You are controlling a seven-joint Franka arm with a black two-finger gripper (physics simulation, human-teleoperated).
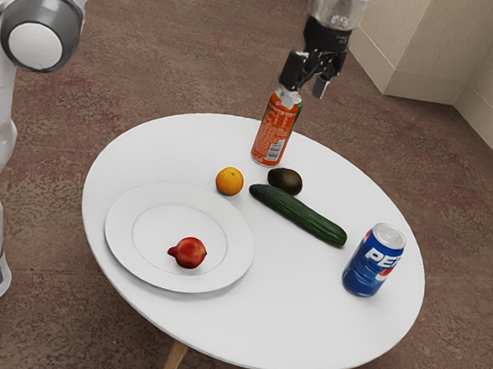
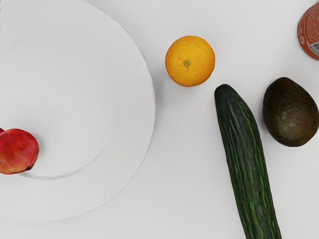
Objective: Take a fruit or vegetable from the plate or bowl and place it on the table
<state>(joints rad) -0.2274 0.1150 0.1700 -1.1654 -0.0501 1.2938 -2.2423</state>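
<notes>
High over the far side of the table, my gripper (image 1: 305, 92) is open, its two fingers apart with nothing between them. A red fruit, like a pomegranate (image 1: 191, 253), lies on the white plate (image 1: 123, 236), well below the hand and toward the exterior view's left. The wrist view shows that pomegranate (image 2: 18, 151) on the plate (image 2: 130, 107). On the white table (image 1: 304, 326) beside the plate are an orange (image 1: 230, 181), a cucumber (image 1: 300, 214) and a dark avocado (image 1: 285, 182).
An orange-red can (image 1: 273, 134) stands upright at the table's far edge, below the gripper in the exterior view. A blue Pepsi can (image 1: 375, 260) is near the edge at the exterior view's right. Walls (image 1: 437, 46) rise behind.
</notes>
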